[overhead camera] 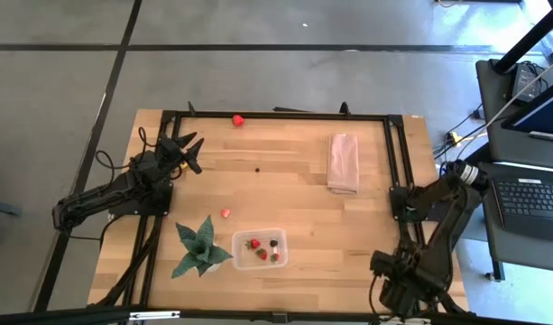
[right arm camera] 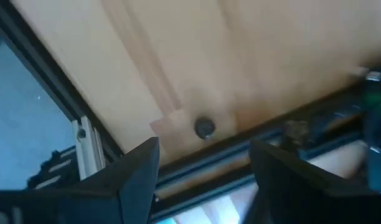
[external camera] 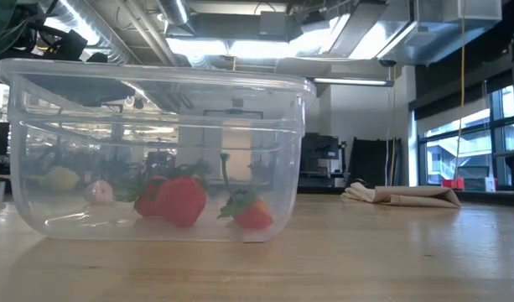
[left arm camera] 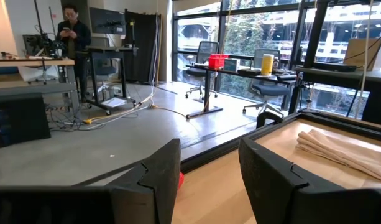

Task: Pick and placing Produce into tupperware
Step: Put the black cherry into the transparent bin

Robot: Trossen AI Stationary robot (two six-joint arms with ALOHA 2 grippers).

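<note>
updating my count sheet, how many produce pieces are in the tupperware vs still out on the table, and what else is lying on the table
produce in the tupperware: 4 (strawberry, red piece, two dark berries)
produce loose on the table: 3 (red, small red, dark berry)
green plant: 1
folded cloth: 1
total: 9, plus the tupperware

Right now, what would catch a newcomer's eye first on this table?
The clear tupperware at the near edge, already holding strawberries, beside the spiky green plant. Then two red fruits outside it: one just behind the plant, one at the far rail. The left hand hangs open at the far left.
</note>
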